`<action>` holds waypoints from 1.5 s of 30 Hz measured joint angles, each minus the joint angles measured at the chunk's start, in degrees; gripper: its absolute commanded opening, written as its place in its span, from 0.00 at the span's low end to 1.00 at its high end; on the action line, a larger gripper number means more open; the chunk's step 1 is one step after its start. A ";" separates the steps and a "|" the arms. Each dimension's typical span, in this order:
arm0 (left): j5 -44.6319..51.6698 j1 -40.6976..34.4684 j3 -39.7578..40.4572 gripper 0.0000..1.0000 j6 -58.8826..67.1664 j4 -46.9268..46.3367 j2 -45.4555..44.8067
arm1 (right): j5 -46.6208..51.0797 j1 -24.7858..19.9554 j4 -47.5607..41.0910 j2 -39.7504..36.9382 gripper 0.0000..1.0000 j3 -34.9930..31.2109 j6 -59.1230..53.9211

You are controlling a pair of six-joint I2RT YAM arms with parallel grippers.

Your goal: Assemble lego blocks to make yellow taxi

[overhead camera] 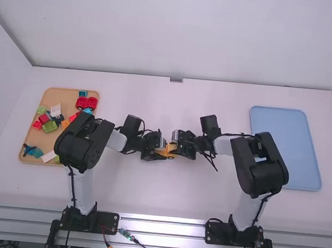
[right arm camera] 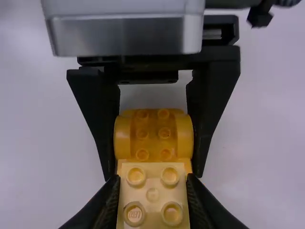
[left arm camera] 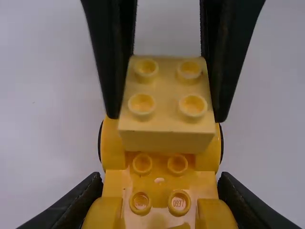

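Yellow wheeled base and yellow block, held mid-table.
Base (right arm camera: 152, 136) clasped at its sides by the left gripper (left arm camera: 159, 183); block (left arm camera: 167, 114), studs up, pinched by the right gripper (right arm camera: 152, 180) over one end of the base. Seating: apparently unpressed, though the join is hard to judge. Risks: studs a row out, from poor alignment; base tipping or slipping, from off-centre pressure; block lifting away, from release before it locks.

Block (left arm camera: 167, 107) apparently over the wheeled base (left arm camera: 159, 188)
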 measured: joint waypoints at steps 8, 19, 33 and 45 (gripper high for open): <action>0.17 0.00 -0.02 0.45 0.35 -0.09 0.02 | -1.33 0.00 1.11 2.08 0.01 0.50 -0.22; 0.48 0.00 -0.02 0.45 0.35 0.98 0.00 | -1.20 0.87 1.25 2.08 0.00 0.50 -0.17; 0.59 0.00 -0.02 0.45 0.33 -0.50 0.00 | -0.07 0.92 1.11 2.08 0.00 0.50 -0.09; 0.48 -0.02 -0.02 0.45 0.33 1.18 0.02 | 0.59 0.92 0.90 2.08 0.00 0.50 0.24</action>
